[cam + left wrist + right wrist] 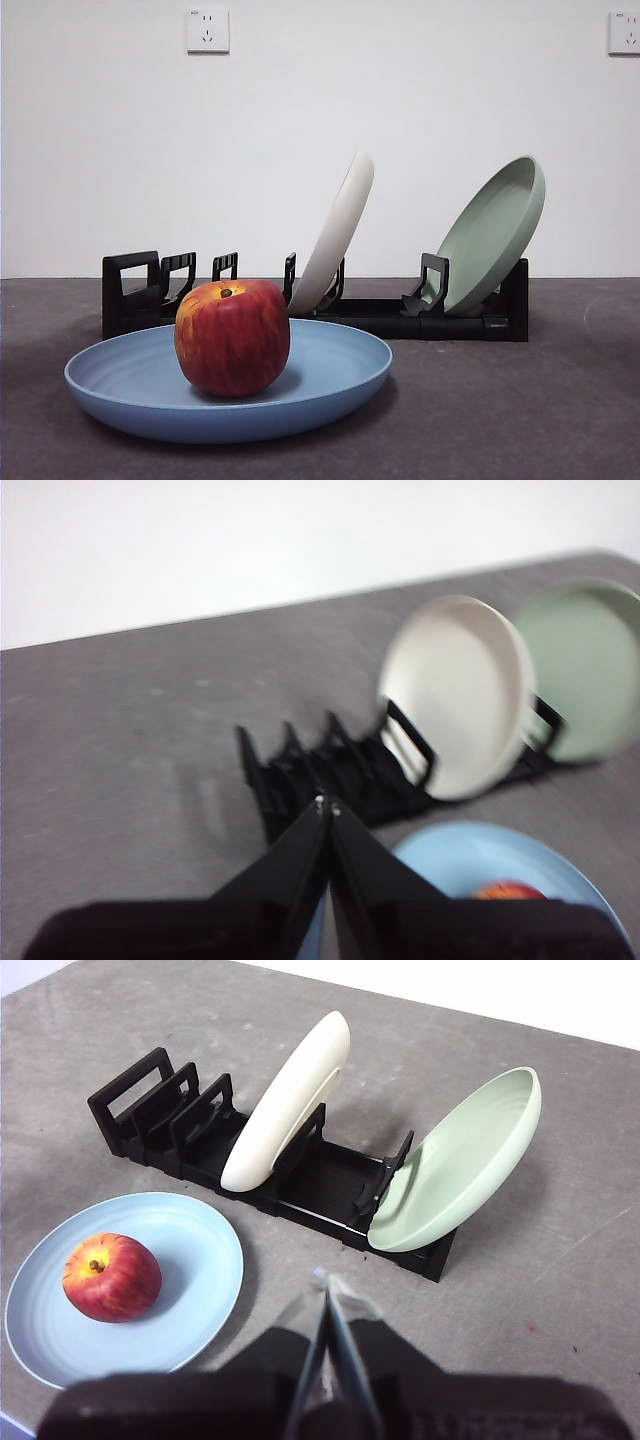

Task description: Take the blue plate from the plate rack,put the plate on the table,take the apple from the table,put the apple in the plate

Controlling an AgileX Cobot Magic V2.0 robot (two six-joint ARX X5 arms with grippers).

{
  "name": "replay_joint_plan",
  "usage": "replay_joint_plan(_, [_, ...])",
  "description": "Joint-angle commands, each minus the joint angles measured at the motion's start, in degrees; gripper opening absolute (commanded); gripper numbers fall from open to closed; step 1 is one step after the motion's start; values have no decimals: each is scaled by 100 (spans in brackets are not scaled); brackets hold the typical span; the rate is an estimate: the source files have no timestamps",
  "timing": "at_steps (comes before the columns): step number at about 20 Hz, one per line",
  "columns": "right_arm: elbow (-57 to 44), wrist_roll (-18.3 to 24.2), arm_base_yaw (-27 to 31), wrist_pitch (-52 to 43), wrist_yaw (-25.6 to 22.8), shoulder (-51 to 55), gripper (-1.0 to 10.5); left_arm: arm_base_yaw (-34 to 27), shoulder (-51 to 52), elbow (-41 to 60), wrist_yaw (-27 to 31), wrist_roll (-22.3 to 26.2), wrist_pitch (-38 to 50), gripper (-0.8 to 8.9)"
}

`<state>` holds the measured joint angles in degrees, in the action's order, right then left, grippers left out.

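1. The apple (232, 337) sits upright in the blue plate (120, 385), stem up, at about the plate's middle in the front view; the plate lies flat on the bench (520, 410), just in front of the rack (135, 290).
2. The rack holds a cream plate (337, 235) leaning in a middle slot and a green plate (492, 233) leaning at the end away from the handle; the slots near the handle hold nothing.
3. The left hand (327, 806) hangs above the bench with its jaws pressed together, gripping nothing; the plate and apple lie below and beside it, apart from it (its view is blurred).
4. The right hand (324, 1282) is likewise closed on nothing, raised over bare bench; the plate lies off to one side of it, the rack beyond, neither touched.
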<state>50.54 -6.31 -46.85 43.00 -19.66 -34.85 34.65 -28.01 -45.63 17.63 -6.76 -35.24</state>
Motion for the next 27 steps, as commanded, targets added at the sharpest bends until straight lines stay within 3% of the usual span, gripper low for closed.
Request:
replay_joint_plan(1, [-22, -72, -2, -48, -22, 11, -11, -909, 258, 518, -579, -79, 540, -1])
replay_joint_plan(5, [-22, -72, -2, -48, -22, 9, -11, -2122, 1027, 1766, -1204, -76, 1646, -1])
replay_joint_plan(11, [-22, -72, -2, -48, -20, 11, -11, -3086, 2004, 3285, -1196, -76, 1867, -1])
replay_joint_plan(18, [-22, -72, -2, -48, -22, 11, -11, -3412, 2702, 4385, -1196, -72, 2710, -1])
replay_joint_plan(24, [-22, -72, -2, -48, -22, 11, -11, -3480, 2789, 4546, -1231, -61, 2481, -1])
replay_joint_plan(27, [-22, -72, -2, -48, -22, 11, -11, -3473, 2782, 4546, -1519, -111, 2492, -1])
